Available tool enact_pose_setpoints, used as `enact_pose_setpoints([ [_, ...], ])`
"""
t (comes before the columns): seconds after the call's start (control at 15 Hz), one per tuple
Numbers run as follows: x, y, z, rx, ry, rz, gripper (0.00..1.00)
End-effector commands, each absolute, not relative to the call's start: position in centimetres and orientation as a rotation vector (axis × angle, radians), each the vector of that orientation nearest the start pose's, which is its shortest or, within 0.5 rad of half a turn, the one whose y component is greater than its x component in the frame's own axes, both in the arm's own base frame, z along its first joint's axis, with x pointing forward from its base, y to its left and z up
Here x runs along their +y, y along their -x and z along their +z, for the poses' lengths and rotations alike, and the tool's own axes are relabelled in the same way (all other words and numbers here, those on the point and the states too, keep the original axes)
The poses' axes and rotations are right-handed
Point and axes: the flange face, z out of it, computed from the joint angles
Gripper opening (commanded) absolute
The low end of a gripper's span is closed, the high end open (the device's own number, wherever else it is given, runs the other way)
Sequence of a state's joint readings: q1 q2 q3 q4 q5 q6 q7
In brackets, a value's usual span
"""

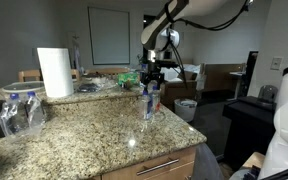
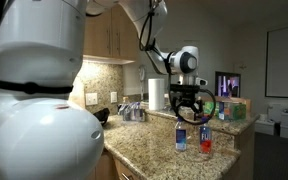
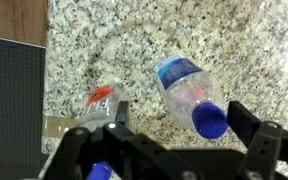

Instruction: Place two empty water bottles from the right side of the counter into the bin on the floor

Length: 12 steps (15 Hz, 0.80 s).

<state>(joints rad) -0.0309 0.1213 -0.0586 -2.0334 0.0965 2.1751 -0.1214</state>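
Two small clear water bottles stand near the end of the granite counter (image 1: 94,135). One has a blue label (image 2: 181,138) and the other shows red at its base (image 2: 205,142); in an exterior view they overlap as one cluster (image 1: 150,103). My gripper (image 1: 154,72) hangs open just above them, also seen from the other side (image 2: 191,108). In the wrist view the blue-capped bottle (image 3: 187,88) lies between the open fingers (image 3: 181,128), nearer one finger, and the red-marked bottle (image 3: 104,100) is off to the side. The pale bin (image 1: 186,108) stands on the floor past the counter's end.
A paper towel roll (image 1: 54,72) and a shrink-wrapped pack of bottles (image 1: 19,112) stand on the counter. A green item (image 1: 130,77) lies behind the gripper. A dark cabinet (image 1: 246,120) stands on the floor beyond the bin. The counter edge (image 3: 46,90) runs close beside the bottles.
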Motion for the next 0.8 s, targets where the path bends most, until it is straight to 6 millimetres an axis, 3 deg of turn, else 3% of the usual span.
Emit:
enact_pose_setpoints([
  [0.0,-3.6,-58.4,39.0,-0.011,3.051,0.013,1.00],
  [0.27,-1.8,-59.2,40.2,-0.055,3.045,0.020,1.00],
  [0.4,-1.5,-59.7,40.3,-0.056,3.053,0.040,0.74],
  [0.73,-2.2,-60.7,39.2,-0.030,3.064,0.109,0.41],
])
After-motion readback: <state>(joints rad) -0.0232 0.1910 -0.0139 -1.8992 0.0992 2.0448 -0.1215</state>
